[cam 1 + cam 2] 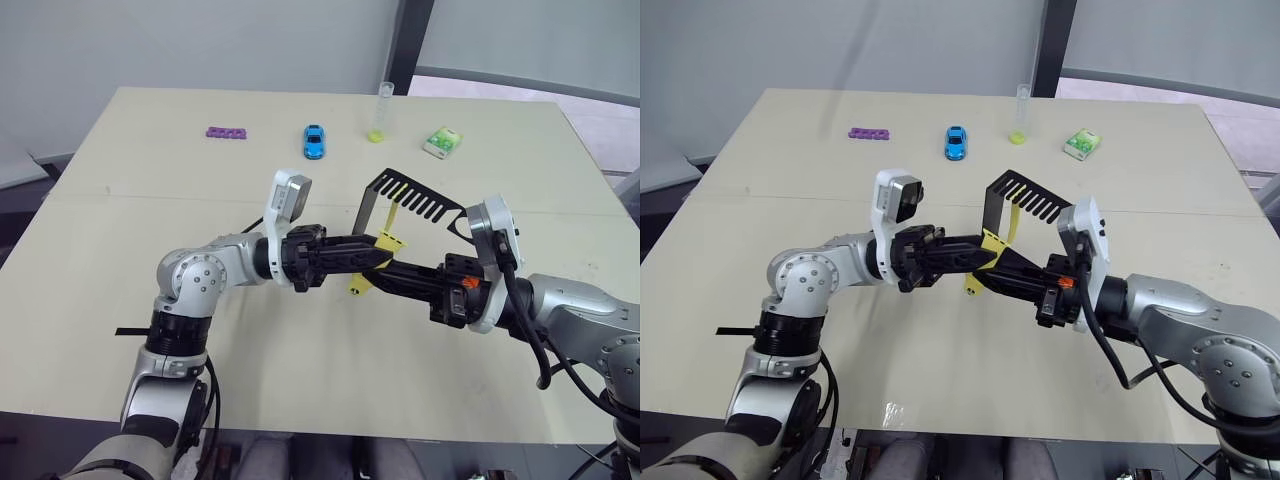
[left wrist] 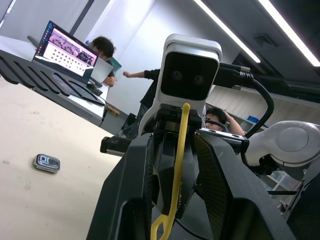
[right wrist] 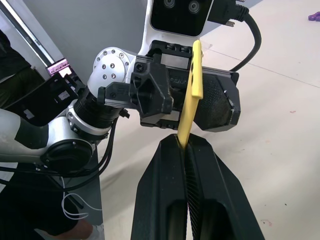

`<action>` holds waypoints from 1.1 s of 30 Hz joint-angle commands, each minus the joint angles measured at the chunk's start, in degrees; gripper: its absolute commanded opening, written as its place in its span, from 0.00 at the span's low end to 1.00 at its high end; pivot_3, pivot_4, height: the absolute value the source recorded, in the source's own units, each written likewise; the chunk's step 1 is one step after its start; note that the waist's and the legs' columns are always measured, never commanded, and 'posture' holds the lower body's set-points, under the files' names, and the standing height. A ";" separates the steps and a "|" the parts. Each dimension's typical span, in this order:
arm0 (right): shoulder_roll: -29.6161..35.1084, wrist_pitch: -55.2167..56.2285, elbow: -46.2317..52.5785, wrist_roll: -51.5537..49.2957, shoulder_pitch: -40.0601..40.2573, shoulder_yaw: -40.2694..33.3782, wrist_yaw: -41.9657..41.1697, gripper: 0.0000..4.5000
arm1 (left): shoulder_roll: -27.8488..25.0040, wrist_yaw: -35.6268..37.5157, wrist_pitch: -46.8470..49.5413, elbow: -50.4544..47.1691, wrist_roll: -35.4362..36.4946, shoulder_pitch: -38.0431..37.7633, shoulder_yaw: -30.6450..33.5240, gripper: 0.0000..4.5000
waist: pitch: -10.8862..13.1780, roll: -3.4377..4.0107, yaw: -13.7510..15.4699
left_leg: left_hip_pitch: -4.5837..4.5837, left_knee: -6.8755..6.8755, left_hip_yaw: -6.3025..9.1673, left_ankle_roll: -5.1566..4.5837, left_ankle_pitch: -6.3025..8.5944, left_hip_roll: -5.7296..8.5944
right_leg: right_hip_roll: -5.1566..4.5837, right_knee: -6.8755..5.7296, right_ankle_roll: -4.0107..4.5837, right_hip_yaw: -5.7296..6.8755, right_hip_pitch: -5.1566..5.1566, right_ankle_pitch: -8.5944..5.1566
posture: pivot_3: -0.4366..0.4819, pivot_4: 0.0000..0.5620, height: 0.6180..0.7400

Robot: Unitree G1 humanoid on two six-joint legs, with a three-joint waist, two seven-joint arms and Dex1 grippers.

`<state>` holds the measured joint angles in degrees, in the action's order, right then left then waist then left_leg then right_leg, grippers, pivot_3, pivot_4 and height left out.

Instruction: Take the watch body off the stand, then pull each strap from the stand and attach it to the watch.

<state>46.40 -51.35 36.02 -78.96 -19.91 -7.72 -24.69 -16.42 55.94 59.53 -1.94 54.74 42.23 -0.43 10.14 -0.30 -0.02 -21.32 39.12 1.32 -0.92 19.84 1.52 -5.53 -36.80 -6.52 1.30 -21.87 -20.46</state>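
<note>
My right gripper [image 3: 185,144] is shut on the lower part of a yellow strap [image 3: 194,70], which stands up out of its fingertips. My left gripper [image 2: 175,145] is open, one finger on each side of that strap [image 2: 179,150], and gaps show on both sides. The two grippers meet tip to tip over the table's middle, just in front of the black stand [image 1: 374,205]. Another yellow strap [image 1: 393,216] hangs from the stand's slotted top arm. The watch body [image 2: 46,163] lies flat on the table beyond the grippers.
Along the far edge lie a purple block [image 1: 227,132], a blue toy car [image 1: 314,141], a clear tube with a yellow bottom [image 1: 382,112] and a green-white box [image 1: 441,142]. People and a laptop [image 2: 67,47] are beyond the table.
</note>
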 commanded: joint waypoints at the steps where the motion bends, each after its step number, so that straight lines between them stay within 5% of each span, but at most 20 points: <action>1: 0.59 0.59 1.03 -1.49 -0.82 -1.90 0.58 0.00 | 0.26 -0.10 -0.37 -2.46 1.63 0.48 1.03 0.32 | 0.00 0.00 -0.01 | 0.00 0.00 0.00 0.00 0.00 0.00 | 0.00 0.00 0.00 0.00 0.00 0.00 | 0.48 0.27 1.00; 14: 0.65 0.73 1.10 -1.54 -0.72 -2.06 0.77 0.00 | 0.32 -0.01 -0.79 -1.92 1.60 0.68 1.28 0.32 | 0.00 0.00 0.00 | 0.00 0.00 0.00 0.00 0.00 0.00 | 0.00 0.02 0.00 0.00 0.00 0.00 | 0.48 0.27 1.00; 19: 0.62 0.75 1.18 -1.76 -0.94 -2.06 1.03 0.00 | 0.59 0.16 -0.63 -1.93 1.89 0.63 1.24 0.02 | 0.00 0.00 0.00 | 0.00 0.00 0.00 0.00 0.00 0.00 | 0.00 0.03 0.00 0.00 0.00 0.00 | 0.48 0.27 1.00; 33: 0.79 0.81 1.62 -2.31 -1.30 -1.97 1.69 0.00 | 1.02 0.50 -1.31 -1.85 1.65 0.45 1.05 0.02 | 0.00 0.00 0.00 | 0.00 -0.01 0.00 0.00 0.00 0.00 | 0.00 0.26 0.00 0.00 0.01 0.00 | 0.48 0.27 1.00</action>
<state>46.49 -51.33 36.00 -79.93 -20.25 -7.75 -23.71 -15.91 55.95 59.04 -1.93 55.06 42.23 0.09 10.14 -0.30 -0.02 -21.33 39.11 1.32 -0.92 19.84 1.52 -5.53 -36.53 -6.52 1.31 -21.86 -20.46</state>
